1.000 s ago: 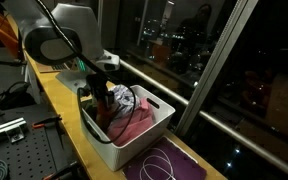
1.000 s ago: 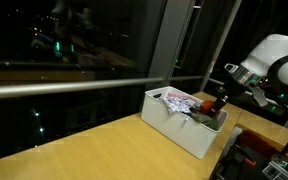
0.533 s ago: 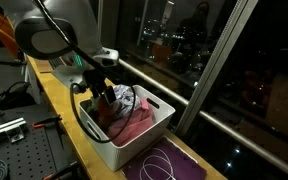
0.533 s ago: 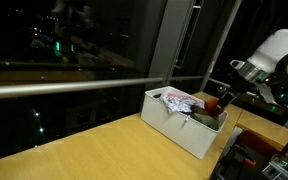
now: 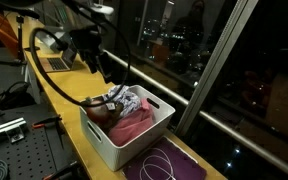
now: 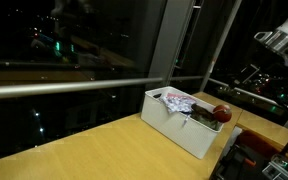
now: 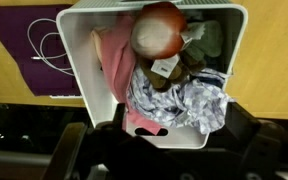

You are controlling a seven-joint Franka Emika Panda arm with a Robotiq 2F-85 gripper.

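Windows [image 5: 219, 60]: tall dark panes in dark frames, night outside with scattered city lights, seen in both exterior views; a metal rail [image 6: 44, 90] runs across them from nine o'clock towards the middle. Furniture: a long light-wood tabletop [image 6: 94, 150] along the glass — a purple mat [image 5: 184, 165] with a looped white cable [image 5: 160, 160] at five o'clock, and a perforated metal board [image 5: 6, 135] at eight o'clock. Lighting: dim, warm on the wood, with indoor reflections in the glass.

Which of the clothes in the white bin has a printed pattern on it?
The white-and-blue garment, lowest in the wrist view. The pink cloth lying beside it is plain, with no print.
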